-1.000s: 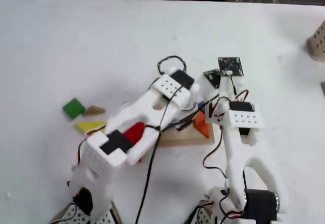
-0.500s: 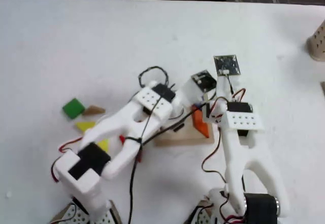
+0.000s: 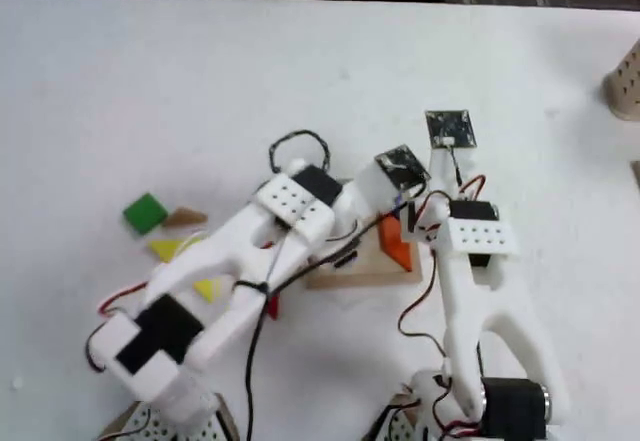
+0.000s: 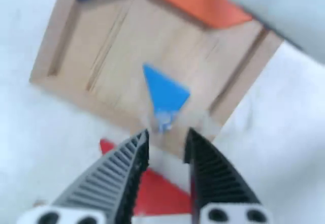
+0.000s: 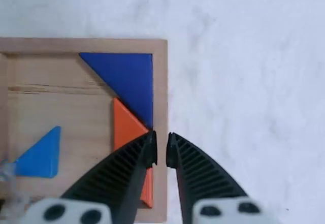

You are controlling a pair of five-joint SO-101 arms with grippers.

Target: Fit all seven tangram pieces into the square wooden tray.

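Observation:
The square wooden tray [image 4: 53, 56] holds a dark blue triangle [image 5: 124, 76] in one corner, an orange piece [image 5: 127, 130] against it, and a small light-blue triangle [image 4: 165, 91] lying loose near the opposite rim. My left gripper [image 4: 166, 138] hangs open and empty just outside the tray's rim, above a red piece [image 4: 157, 196] on the table. My right gripper [image 5: 161, 144] is shut with nothing in it, over the tray rim [image 5: 160, 82] beside the orange piece. In the high view the tray [image 3: 365, 273] lies between both arms.
Left of the tray lie a green square [image 3: 145, 213], a tan triangle [image 3: 186, 217] and one yellow piece [image 3: 168, 249] [image 3: 207, 288]. A pale wooden block [image 3: 625, 86] stands at the table's right edge. The far half of the white table is open.
The left arm has pulled back from over the tray toward the front left. The right arm has stayed where it was.

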